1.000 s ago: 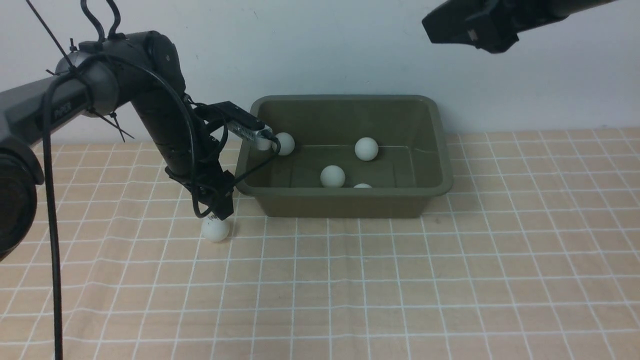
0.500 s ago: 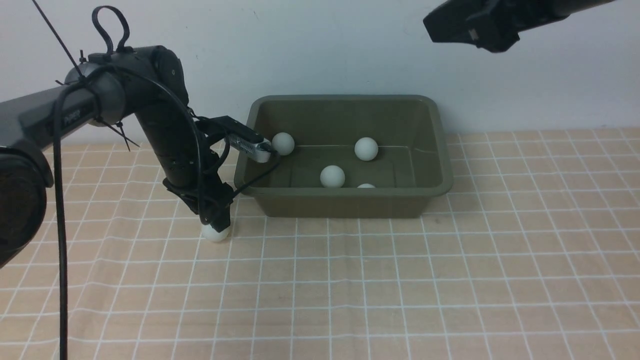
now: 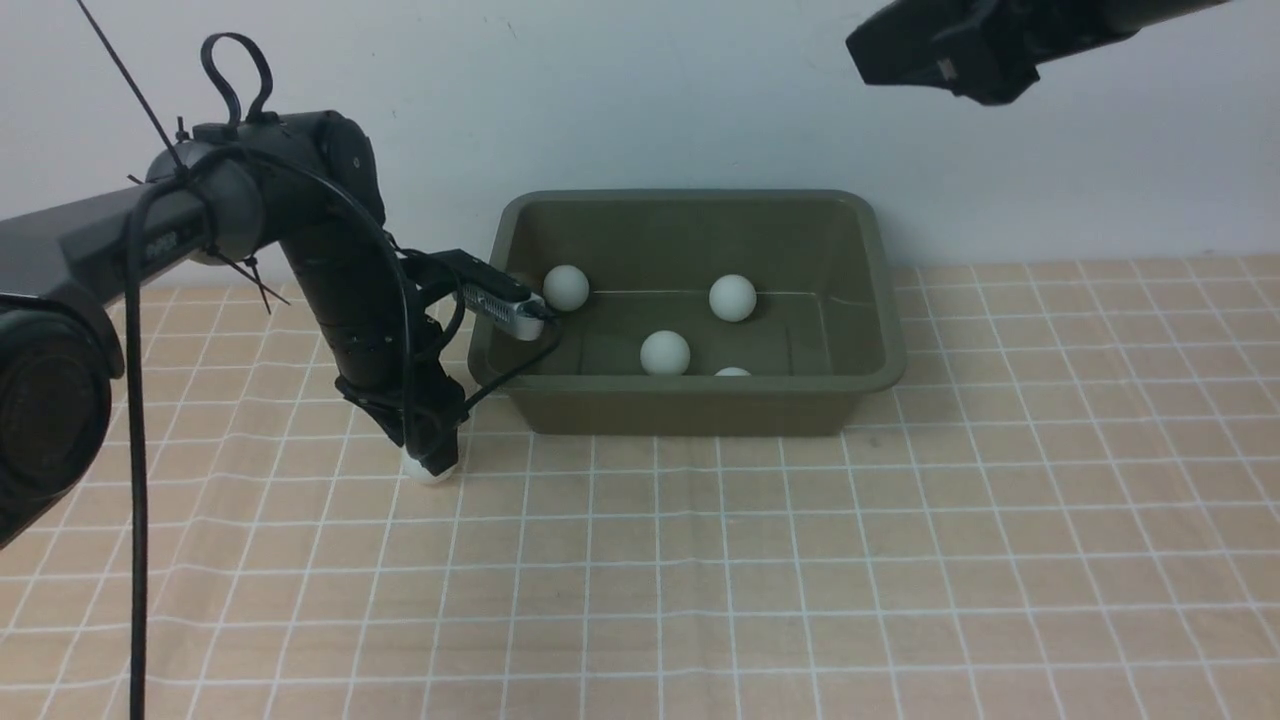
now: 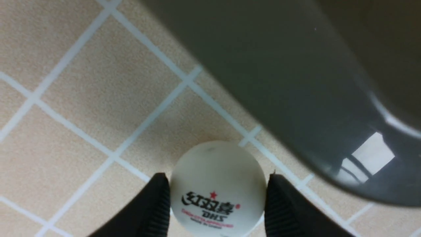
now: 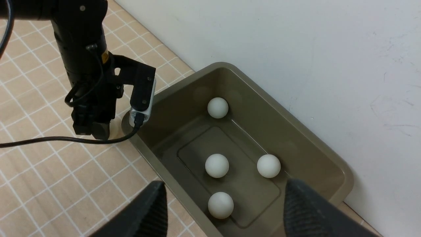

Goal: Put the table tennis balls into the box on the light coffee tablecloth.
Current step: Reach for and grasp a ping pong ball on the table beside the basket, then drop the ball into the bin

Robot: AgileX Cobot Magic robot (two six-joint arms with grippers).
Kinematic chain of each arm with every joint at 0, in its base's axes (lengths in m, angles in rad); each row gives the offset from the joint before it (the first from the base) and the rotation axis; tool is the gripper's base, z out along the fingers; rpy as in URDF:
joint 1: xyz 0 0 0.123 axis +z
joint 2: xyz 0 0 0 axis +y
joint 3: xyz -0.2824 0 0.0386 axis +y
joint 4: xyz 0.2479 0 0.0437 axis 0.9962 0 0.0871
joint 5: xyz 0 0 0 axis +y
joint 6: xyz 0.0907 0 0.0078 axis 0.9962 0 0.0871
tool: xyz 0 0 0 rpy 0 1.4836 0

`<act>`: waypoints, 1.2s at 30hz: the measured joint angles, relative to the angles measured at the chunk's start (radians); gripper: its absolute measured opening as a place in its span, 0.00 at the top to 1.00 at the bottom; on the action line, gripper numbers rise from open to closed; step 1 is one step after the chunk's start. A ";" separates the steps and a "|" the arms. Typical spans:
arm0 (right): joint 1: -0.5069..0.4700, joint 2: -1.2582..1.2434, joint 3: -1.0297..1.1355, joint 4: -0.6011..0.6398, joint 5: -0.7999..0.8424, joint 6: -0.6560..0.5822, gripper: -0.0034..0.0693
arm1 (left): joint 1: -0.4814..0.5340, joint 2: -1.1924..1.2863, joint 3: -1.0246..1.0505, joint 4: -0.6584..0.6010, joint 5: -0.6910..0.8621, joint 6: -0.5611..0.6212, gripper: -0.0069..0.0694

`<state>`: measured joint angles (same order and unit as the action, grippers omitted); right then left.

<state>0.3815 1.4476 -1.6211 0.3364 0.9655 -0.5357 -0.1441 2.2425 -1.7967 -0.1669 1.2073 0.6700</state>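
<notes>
Toward the far edge of the tablecloth (image 3: 800,560), beside the box (image 3: 690,408), the left tool (image 3: 432,456) grips 1 ball (image 4: 217,187); 4 balls (image 5: 217,165) lie inside it; the right tool (image 5: 227,191) hangs open.

In the front view the loose ball (image 3: 425,476) is almost wholly covered by the left gripper (image 3: 435,462), and the nearest ball (image 3: 731,372) in the box (image 3: 690,405) is half hidden behind the front wall. In the left wrist view the loose ball's underside is cut off, and its smaller print cannot be read.
</notes>
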 joint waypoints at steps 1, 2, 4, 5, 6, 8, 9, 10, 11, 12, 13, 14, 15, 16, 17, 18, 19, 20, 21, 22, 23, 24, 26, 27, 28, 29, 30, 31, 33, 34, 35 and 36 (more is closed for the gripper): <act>0.000 0.000 0.000 0.000 0.000 -0.002 0.35 | 0.000 -0.002 0.000 0.006 0.000 -0.001 0.52; 0.000 0.000 0.000 0.000 0.000 -0.002 0.35 | -0.002 -0.009 0.000 0.032 0.000 -0.009 0.52; 0.000 0.000 0.000 0.000 0.000 -0.004 0.35 | -0.002 -0.046 0.000 0.089 0.000 -0.021 0.52; 0.000 0.000 0.000 0.000 0.000 -0.005 0.35 | -0.002 -0.064 0.000 0.107 0.000 -0.024 0.52; 0.000 0.000 0.000 0.000 0.000 -0.006 0.35 | -0.002 -0.090 0.000 0.125 0.000 -0.029 0.52; 0.000 0.000 0.000 0.000 0.000 -0.006 0.35 | -0.002 -0.146 0.000 0.132 0.004 -0.032 0.52; 0.000 0.000 0.000 0.000 -0.001 -0.006 0.35 | -0.001 -0.167 0.000 0.121 0.006 -0.026 0.52; 0.000 0.000 0.000 0.000 -0.003 -0.006 0.35 | -0.001 -0.191 0.000 0.093 0.008 -0.014 0.52; 0.000 0.000 0.000 0.000 -0.003 -0.006 0.35 | -0.001 -0.204 0.000 0.070 0.010 0.005 0.52; 0.000 0.000 0.000 0.000 -0.005 -0.006 0.35 | -0.001 -0.214 0.000 0.041 0.012 0.016 0.52; 0.000 0.000 0.000 0.000 -0.008 -0.006 0.35 | -0.001 -0.228 0.000 -0.028 0.016 0.059 0.52; 0.000 0.000 0.000 0.000 -0.008 -0.006 0.35 | -0.001 -0.235 -0.001 -0.117 0.015 0.099 0.52; 0.000 0.000 0.000 0.000 -0.008 -0.006 0.35 | -0.001 -0.235 -0.001 -0.178 0.015 0.133 0.52; 0.000 0.000 0.000 0.000 -0.008 -0.006 0.35 | -0.003 -0.234 -0.001 -0.220 0.013 0.163 0.52; 0.000 0.000 0.000 0.000 -0.008 -0.006 0.35 | -0.004 -0.231 -0.001 -0.268 -0.007 0.191 0.52; 0.000 0.000 0.000 0.000 -0.008 -0.006 0.35 | -0.004 -0.229 -0.001 -0.274 -0.011 0.195 0.52; 0.000 0.000 0.000 -0.001 -0.008 -0.006 0.35 | -0.006 -0.224 -0.001 -0.301 -0.038 0.209 0.52; 0.000 0.000 0.000 -0.001 -0.008 -0.006 0.35 | -0.007 -0.219 -0.001 -0.308 -0.067 0.218 0.52; 0.000 0.000 0.000 -0.001 -0.008 -0.006 0.35 | -0.011 -0.211 -0.001 -0.312 -0.111 0.223 0.52; 0.000 0.000 0.000 -0.001 -0.008 -0.006 0.35 | -0.014 -0.203 -0.001 -0.312 -0.136 0.228 0.52; 0.000 0.000 0.000 0.000 -0.008 -0.006 0.35 | -0.016 -0.194 -0.001 -0.313 -0.171 0.239 0.52; 0.000 0.000 0.000 0.000 -0.008 -0.006 0.35 | -0.020 -0.184 -0.001 -0.313 -0.197 0.253 0.52; 0.000 0.000 0.000 0.001 -0.008 -0.006 0.35 | -0.027 -0.167 -0.001 -0.314 -0.224 0.283 0.52; 0.000 0.000 0.000 0.005 -0.008 -0.006 0.35 | -0.030 -0.159 -0.001 -0.315 -0.233 0.305 0.52; 0.000 0.000 0.000 0.009 -0.008 -0.006 0.35 | -0.036 -0.149 -0.001 -0.315 -0.242 0.327 0.52; 0.000 0.000 0.000 0.011 -0.008 -0.006 0.35 | -0.040 -0.143 0.000 -0.317 -0.250 0.342 0.52; 0.000 0.000 0.000 0.014 -0.008 -0.006 0.35 | -0.043 -0.137 0.000 -0.318 -0.256 0.354 0.51; 0.000 0.000 0.000 0.016 -0.008 -0.006 0.35 | -0.046 -0.134 0.000 -0.320 -0.259 0.358 0.50; 0.000 0.000 0.000 0.017 -0.008 -0.006 0.35 | -0.050 -0.134 -0.001 -0.323 -0.264 0.347 0.42; 0.000 0.000 0.000 0.017 -0.008 -0.006 0.35 | -0.050 -0.135 -0.001 -0.323 -0.264 0.343 0.42; 0.000 0.000 0.000 0.017 -0.010 -0.006 0.35 | -0.050 -0.137 -0.014 -0.317 -0.255 0.324 0.36; 0.000 0.000 0.000 0.017 -0.014 -0.006 0.35 | -0.050 -0.146 -0.030 -0.300 -0.240 0.298 0.33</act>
<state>0.3815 1.4476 -1.6211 0.3532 0.9516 -0.5412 -0.1940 2.0962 -1.8266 -0.4667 0.9670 0.9678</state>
